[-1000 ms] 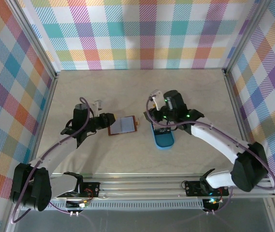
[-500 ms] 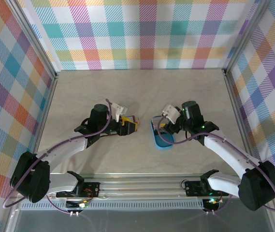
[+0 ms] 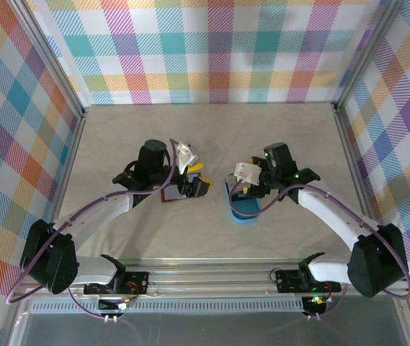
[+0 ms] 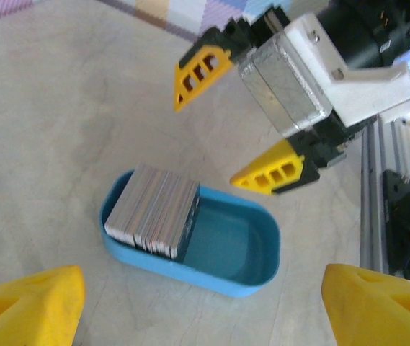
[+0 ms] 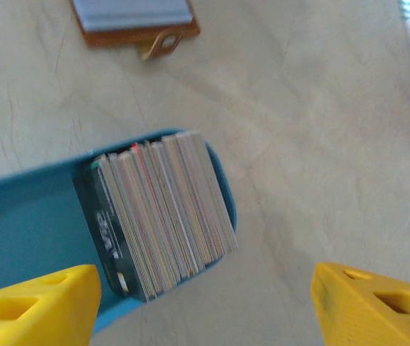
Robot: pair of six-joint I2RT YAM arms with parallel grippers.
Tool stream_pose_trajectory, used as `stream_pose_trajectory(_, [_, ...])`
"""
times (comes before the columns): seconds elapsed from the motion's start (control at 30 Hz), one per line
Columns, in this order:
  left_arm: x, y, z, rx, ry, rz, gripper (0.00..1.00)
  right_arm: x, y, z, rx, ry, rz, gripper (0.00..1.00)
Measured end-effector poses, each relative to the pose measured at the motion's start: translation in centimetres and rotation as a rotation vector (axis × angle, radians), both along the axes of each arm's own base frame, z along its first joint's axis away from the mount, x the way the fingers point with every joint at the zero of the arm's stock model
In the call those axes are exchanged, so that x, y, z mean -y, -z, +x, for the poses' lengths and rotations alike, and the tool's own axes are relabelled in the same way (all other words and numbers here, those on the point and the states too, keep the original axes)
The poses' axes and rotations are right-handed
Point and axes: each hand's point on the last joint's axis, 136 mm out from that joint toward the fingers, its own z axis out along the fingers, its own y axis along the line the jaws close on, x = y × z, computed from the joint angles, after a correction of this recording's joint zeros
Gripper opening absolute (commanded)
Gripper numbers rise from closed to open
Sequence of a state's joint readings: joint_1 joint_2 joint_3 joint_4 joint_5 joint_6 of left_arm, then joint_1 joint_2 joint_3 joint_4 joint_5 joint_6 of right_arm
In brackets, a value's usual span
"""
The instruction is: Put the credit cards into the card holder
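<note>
The credit cards (image 5: 165, 216) stand on edge as a thick stack at one end of the blue oval tray (image 5: 17, 223); the stack (image 4: 154, 213) also faces the left wrist camera. The brown card holder (image 5: 132, 27) lies flat beyond the tray, a pale grey face on top and its snap tab (image 5: 163, 45) pointing toward the tray. My right gripper (image 5: 205, 310) hovers open above the stack, touching nothing. My left gripper (image 4: 205, 310) is open too, hanging over the card holder (image 3: 170, 193) and looking at the tray (image 4: 241, 252). The right gripper's yellow fingers (image 4: 277, 173) show above the tray.
The blue tray (image 3: 246, 210) sits mid-table, right of the card holder, its near half holding nothing. Checked walls and metal posts (image 3: 60, 79) ring the pale tabletop (image 3: 212, 137). An aluminium rail (image 3: 212, 277) runs along the near edge.
My left gripper swung right from beside the card holder to above it, covering part of it. The right gripper moved slightly to the right and came lower over the tray's card end.
</note>
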State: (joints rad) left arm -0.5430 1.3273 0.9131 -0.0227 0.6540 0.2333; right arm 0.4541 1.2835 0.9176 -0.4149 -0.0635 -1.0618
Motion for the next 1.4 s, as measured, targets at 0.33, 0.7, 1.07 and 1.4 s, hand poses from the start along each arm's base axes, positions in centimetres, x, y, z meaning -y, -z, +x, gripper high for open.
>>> stream_pose_trajectory(0.33, [-0.7,4.1,-0.5,-0.031,0.026,0.109,0.85,0.9,4.8,0.8,-0.055,-0.116,-0.164,0.78])
stream_pose_trajectory(0.7, [-1.4,5.6,0.1,-0.01,-0.001,0.182,0.85,-2.1,5.1,1.0,0.026,-0.234,-0.175,0.82])
stream_pose_trajectory(1.07, [-1.5,6.4,0.2,-0.029,-0.003,0.203,0.85,-2.4,7.3,0.7,-0.014,-0.264,-0.205,0.83])
stream_pose_trajectory(1.4, [-1.6,7.3,0.0,-0.059,-0.002,0.223,0.85,-2.6,7.8,1.2,0.008,-0.266,-0.23,0.82])
